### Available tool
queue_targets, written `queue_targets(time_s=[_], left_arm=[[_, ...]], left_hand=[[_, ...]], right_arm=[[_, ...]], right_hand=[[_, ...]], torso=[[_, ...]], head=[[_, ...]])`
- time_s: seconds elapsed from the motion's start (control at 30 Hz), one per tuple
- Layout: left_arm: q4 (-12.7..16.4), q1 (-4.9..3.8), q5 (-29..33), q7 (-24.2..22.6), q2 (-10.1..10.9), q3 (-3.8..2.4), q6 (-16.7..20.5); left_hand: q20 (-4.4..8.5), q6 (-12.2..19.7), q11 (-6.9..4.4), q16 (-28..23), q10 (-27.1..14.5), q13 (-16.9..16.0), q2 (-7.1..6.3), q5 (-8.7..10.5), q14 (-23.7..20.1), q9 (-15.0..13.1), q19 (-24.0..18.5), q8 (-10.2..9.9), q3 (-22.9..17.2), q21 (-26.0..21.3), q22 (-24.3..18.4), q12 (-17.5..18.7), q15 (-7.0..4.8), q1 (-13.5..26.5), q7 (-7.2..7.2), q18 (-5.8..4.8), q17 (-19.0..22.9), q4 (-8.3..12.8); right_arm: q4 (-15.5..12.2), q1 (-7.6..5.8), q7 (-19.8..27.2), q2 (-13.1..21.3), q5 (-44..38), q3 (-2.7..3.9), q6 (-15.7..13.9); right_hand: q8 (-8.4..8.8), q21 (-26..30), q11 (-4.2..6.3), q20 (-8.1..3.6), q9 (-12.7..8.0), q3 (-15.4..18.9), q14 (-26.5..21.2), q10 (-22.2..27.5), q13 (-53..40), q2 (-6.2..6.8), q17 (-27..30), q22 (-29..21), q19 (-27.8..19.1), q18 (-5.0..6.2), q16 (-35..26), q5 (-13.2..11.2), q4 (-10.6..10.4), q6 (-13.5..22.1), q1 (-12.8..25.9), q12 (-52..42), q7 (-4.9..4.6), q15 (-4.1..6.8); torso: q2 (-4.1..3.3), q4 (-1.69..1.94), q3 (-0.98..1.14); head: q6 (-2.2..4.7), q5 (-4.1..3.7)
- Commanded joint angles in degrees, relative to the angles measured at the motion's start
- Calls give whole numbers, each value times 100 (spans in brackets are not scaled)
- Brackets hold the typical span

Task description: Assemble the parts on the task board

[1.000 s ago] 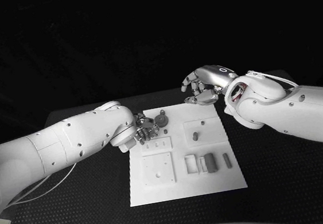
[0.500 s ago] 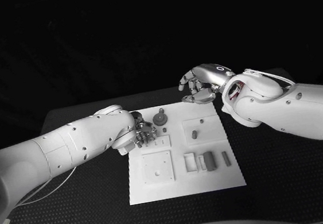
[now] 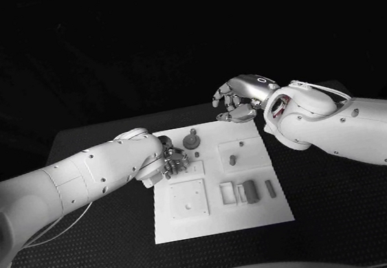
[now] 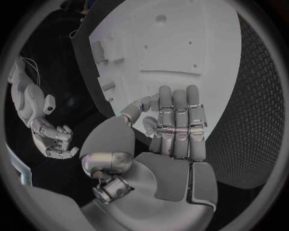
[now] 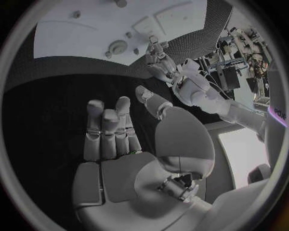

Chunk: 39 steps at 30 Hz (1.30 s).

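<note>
The white task board [image 3: 223, 221] lies mid-table. On its far part a round grey part [image 3: 192, 140] with an upright peg stands, and a small peg [image 3: 232, 160] is set in a square recess. Grey bars [image 3: 251, 192] and a frame piece [image 3: 228, 194] lie nearer. My left hand [image 3: 172, 161] hangs over the board's left edge beside the round part, thumb and index finger bent together in a pinch, nothing seen in it. My right hand [image 3: 238, 102] hovers above the board's far edge, fingers loosely curled and empty [image 5: 111, 130].
A square plate [image 3: 188, 199] sits on the near left of the board. Black table [image 3: 94, 262] surrounds the board on all sides. My right forearm [image 3: 354, 131] spans the table's right side, and my left forearm [image 3: 71, 179] its left.
My left hand has moved slightly down and nearer, over the small slotted block. My right hand has barely shifted above the far edge.
</note>
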<state>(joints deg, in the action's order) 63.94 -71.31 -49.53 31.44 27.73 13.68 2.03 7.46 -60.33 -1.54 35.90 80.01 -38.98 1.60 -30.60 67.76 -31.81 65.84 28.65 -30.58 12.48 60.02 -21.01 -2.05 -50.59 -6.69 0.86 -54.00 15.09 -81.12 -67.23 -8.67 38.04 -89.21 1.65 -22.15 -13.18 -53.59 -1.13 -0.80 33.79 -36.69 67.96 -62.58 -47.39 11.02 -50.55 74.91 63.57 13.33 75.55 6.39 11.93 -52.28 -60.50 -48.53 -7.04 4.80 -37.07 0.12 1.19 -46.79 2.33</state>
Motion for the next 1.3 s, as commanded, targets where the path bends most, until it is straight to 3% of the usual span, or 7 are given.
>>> queue_targets(time_s=[0.03, 0.4, 1.3], left_arm=[[-13, 17, -34, -39, -35, -4, 110], [-100, 84, -84, -47, -120, -5, 185], [-240, 88, -320, -39, -197, -6, -39]], left_hand=[[18, -404, -69, 47, -109, -7, 84, -7, -38, -5, -19, 33, -14, 20, 17, -34, 4, -40, 448, -2, 14, 24], [25, -406, -76, 97, -111, -12, 91, -18, -37, -12, -6, 58, -22, 33, 50, -74, -3, -24, 454, 2, 36, 44], [27, -392, -76, 139, -134, -10, 80, -5, -55, -15, -11, 74, -34, 34, 82, -104, -5, -8, 453, 2, 70, 57]], right_arm=[[0, -4, 25, -11, -17, 5, 93], [2, -4, 59, -14, 13, 6, 68], [13, -5, 74, -24, 48, 8, 162]], right_hand=[[17, 32, -13, -25, -5, 9, -1, 21, -9, -15, 5, 28, 20, 167, -30, 7, -32, 19, -44, 20, -70, 16], [15, 32, -12, -25, -4, 10, 2, 18, -10, -28, 5, 29, 22, 167, -30, 6, -34, 14, -48, 19, -70, 17], [19, 33, -12, -22, -7, 32, 8, 15, -13, -27, 5, 30, 27, 167, -30, 4, -55, 13, -23, 21, -70, 17]], torso=[[-3, -3, 0], [-3, -4, 2], [0, -4, 5]], head=[[5, 2], [5, -1], [-51, -10]])
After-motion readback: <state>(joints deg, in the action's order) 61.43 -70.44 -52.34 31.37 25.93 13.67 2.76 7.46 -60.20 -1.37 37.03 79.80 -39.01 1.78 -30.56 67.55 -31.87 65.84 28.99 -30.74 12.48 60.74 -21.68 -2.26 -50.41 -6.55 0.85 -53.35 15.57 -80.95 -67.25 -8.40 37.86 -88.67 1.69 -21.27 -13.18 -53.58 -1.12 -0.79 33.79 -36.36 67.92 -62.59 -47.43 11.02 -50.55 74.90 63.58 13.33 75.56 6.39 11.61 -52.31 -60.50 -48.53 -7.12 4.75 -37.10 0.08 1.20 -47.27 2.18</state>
